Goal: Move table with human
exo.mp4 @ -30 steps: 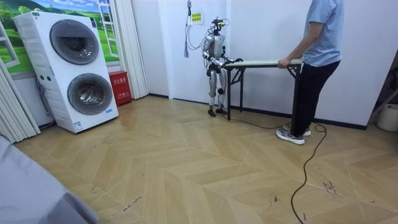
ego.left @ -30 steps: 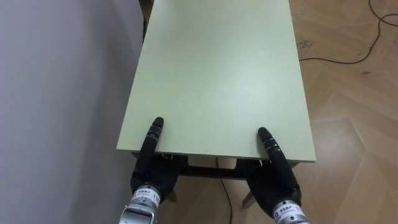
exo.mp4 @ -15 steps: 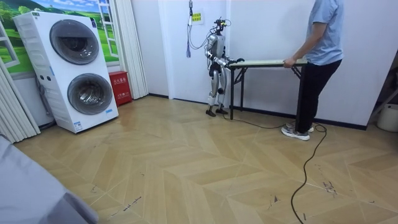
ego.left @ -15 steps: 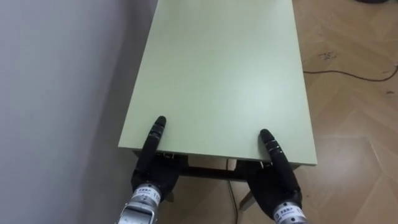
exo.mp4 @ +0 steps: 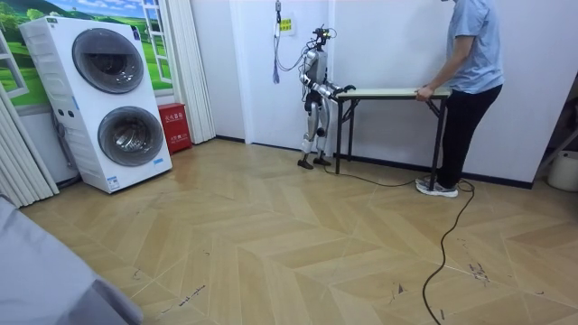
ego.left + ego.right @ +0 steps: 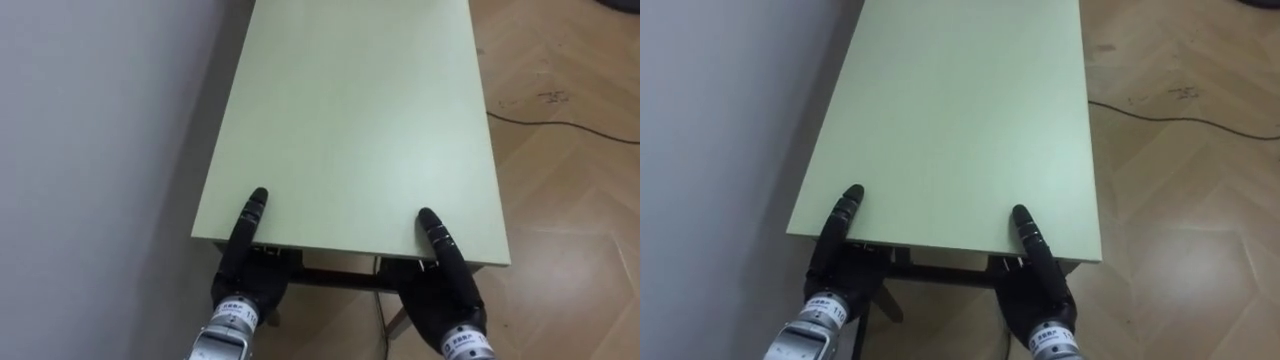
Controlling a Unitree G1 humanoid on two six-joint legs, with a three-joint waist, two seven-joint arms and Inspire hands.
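A long pale green table (image 6: 350, 110) on dark legs stretches away from me, close along a white wall. My left hand (image 6: 245, 285) grips its near edge at the left corner, thumb flat on the top, the other fingers under the board. My right hand (image 6: 440, 300) holds the same edge near the right corner in the same way. In the room view I stand at the table's (image 5: 388, 92) left end, and a person (image 5: 470, 81) in a blue shirt holds the far end with both hands.
The white wall (image 6: 90, 150) runs tight along the table's left side. Wooden floor with a dark cable (image 6: 560, 125) lies to the right. Stacked washing machines (image 5: 108, 99) and a red box (image 5: 173, 126) stand at the room view's left.
The table, the person and I have shifted towards the room view's right along the wall. The person has stepped back. Both hands keep the same hold on the edge.
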